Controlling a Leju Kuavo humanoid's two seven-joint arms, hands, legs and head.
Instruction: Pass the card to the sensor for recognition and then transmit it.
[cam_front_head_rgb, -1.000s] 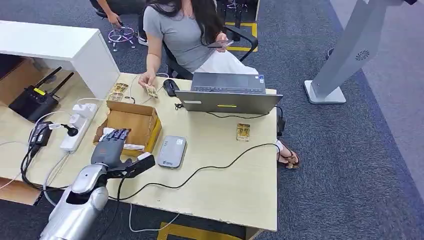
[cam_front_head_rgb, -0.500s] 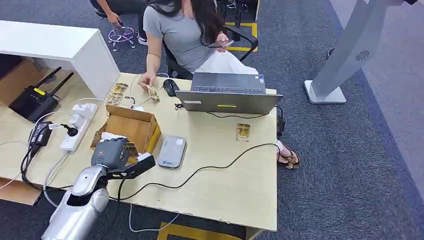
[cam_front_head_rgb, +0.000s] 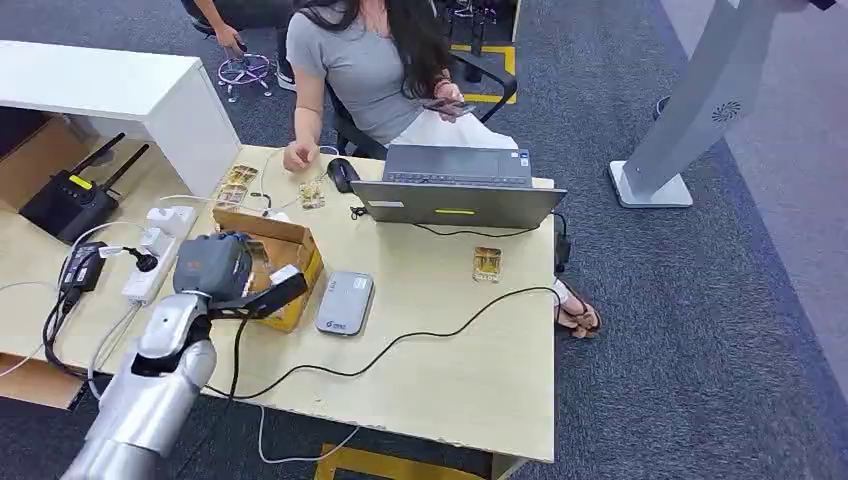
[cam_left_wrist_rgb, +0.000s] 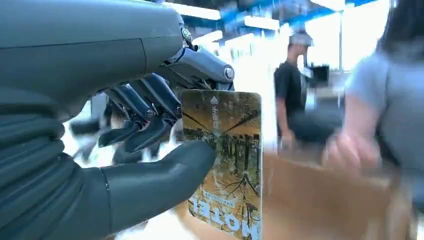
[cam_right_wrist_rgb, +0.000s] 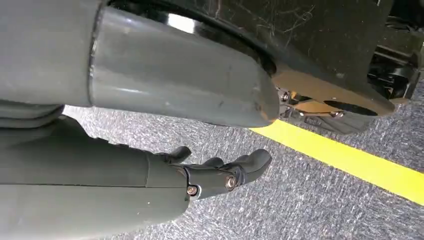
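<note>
The left hand (cam_front_head_rgb: 213, 266) is raised above the desk (cam_front_head_rgb: 470, 370), pinching a card (cam_left_wrist_rgb: 224, 160) between its thick thumb and its darker fingers (cam_left_wrist_rgb: 145, 115); in the left wrist view the card stands upright in that pinch, printed with a yellow-brown picture of bare trees and pale lettering along one end. Directly under and just beyond the hand sits an open cardboard box (cam_front_head_rgb: 285, 250), and just to the right of the hand, past the box, lies the flat grey sensor (cam_front_head_rgb: 344, 302) on the desk, apart from the hand. Farther beyond the hand, across the desk, a person (cam_front_head_rgb: 365, 65) in a grey top sits behind an open laptop (cam_front_head_rgb: 455, 190), one hand resting on the desk near several more cards (cam_front_head_rgb: 312, 194). Another card (cam_front_head_rgb: 487, 263) lies well to the right of the hand, beyond the sensor. A white power strip (cam_front_head_rgb: 158, 250) lies just to the left of the hand. The right hand (cam_right_wrist_rgb: 220, 175) hangs over grey carpet (cam_right_wrist_rgb: 300, 200) beside a yellow line (cam_right_wrist_rgb: 345, 160), fingers loosely curled, holding nothing.
</note>
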